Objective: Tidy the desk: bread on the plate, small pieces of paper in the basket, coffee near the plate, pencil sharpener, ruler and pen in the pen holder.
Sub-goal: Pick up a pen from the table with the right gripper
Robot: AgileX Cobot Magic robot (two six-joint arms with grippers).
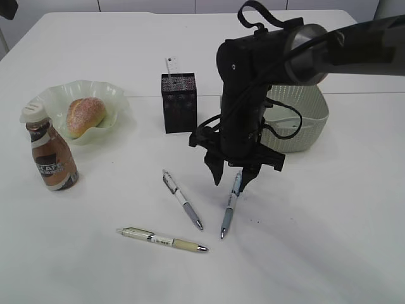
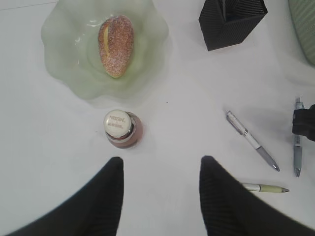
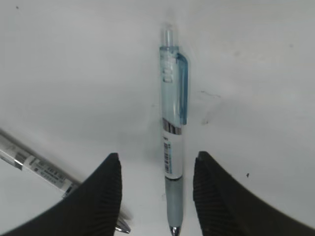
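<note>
My right gripper (image 1: 231, 182) hangs open just above the desk (image 1: 304, 253), its fingers either side of a pale blue pen (image 1: 230, 206). In the right wrist view that pen (image 3: 172, 128) lies flat between the jaws of the right gripper (image 3: 156, 160), nearer the right one and touching neither. My left gripper (image 2: 161, 164) is open and empty, high over the coffee (image 2: 122, 129). The bread (image 1: 85, 116) lies on the plate (image 1: 63, 95). The ruler (image 1: 171, 65) stands in the pen holder (image 1: 179, 101). No small pieces of paper or pencil sharpener are in view.
Two more pens lie on the white top, a grey-tipped one (image 1: 182, 199) and a cream one (image 1: 163, 240) nearer the front. The coffee (image 1: 50, 155) stands upright just in front of the plate. The basket (image 1: 304, 120) sits behind my right arm.
</note>
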